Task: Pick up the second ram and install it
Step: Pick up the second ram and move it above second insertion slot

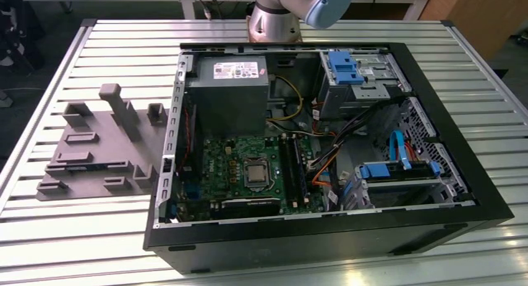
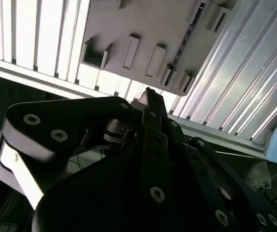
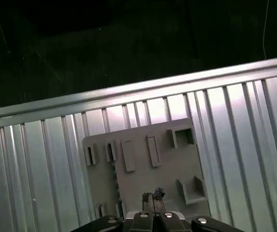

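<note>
Ram (image 2: 183, 41): we see it on edge in a slot by the tray's (image 2: 129, 19) edge, held upright for gripping.
Fingers (image 3: 146, 198): pressed together, empty, above the tray.
Case (image 1: 330, 144): open on the desk (image 1: 99, 45), sockets reachable.

Exterior cam sits high and off the arm, looking down at a slant over the whole slatted worktop (image 1: 74, 236). The open PC case (image 1: 313, 239) is dead centre, the grey tray (image 1: 91, 144) at its 9 o'clock, the arm base (image 1: 276, 20) at 12 o'clock. The first wrist view looks nearly straight down from well above the grey tray (image 3: 138, 179), with the claw (image 3: 152, 197) just poking in. The second wrist view is jammed right behind the claw (image 2: 150, 96) and catches the grey tray (image 2: 143, 24) at an angle. All three share that tray and the slats around it.
</note>
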`<state>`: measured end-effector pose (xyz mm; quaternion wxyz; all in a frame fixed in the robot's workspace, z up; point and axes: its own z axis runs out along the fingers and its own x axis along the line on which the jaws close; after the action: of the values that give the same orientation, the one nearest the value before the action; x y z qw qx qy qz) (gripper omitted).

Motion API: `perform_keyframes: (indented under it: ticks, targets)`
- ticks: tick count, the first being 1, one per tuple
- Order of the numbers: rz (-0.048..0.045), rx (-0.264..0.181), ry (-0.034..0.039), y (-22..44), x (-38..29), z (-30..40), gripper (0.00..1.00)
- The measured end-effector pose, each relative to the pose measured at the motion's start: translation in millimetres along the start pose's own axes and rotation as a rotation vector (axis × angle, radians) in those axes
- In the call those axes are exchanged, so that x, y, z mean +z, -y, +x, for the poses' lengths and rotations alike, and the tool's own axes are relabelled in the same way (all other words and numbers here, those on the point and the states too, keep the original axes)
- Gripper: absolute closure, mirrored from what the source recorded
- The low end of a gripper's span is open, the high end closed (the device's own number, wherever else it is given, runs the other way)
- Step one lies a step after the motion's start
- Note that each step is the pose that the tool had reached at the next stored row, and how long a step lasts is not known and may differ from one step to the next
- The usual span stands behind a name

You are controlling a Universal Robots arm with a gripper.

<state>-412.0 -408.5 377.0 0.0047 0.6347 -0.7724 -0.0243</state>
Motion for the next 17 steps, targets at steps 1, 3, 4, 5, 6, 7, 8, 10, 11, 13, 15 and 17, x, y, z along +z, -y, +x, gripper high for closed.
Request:
perform_keyframes:
  ticks: [1, 3, 4, 5, 6, 7, 8, 10, 11, 13, 15, 17]
  targets:
    - [-0.0001, -0.005, -0.0003, 0.0, 0.0, 0.0, 0.89]
    - [-0.0004, -0.016, -0.0007, -0.1, 0.0, 0.0, 0.89]
    - [-0.0005, -0.022, -0.0010, -0.2, 0.0, 0.1, 0.89]
    - [-0.0006, -0.027, -0.0012, -0.2, 0.0, 0.1, 0.89]
    - [-0.0008, -0.033, -0.0015, -0.3, 0.0, 0.1, 0.89]
    - [-0.0009, -0.039, -0.0017, -0.3, 0.0, 0.1, 0.89]
    - [-0.0010, -0.044, -0.0019, -0.3, 0.0, 0.1, 0.89]
    - [-0.0013, -0.055, -0.0024, -0.4, 0.0, 0.1, 0.89]
    - [-0.0014, -0.061, -0.0027, -0.5, 0.0, 0.1, 0.89]
    - [-0.0017, -0.072, -0.0032, -0.6, 0.0, 0.2, 0.89]
    - [-0.0020, -0.083, -0.0036, -0.7, 0.0, 0.2, 0.89]
    - [-0.0022, -0.094, -0.0041, -0.7, 0.0, 0.2, 0.89]
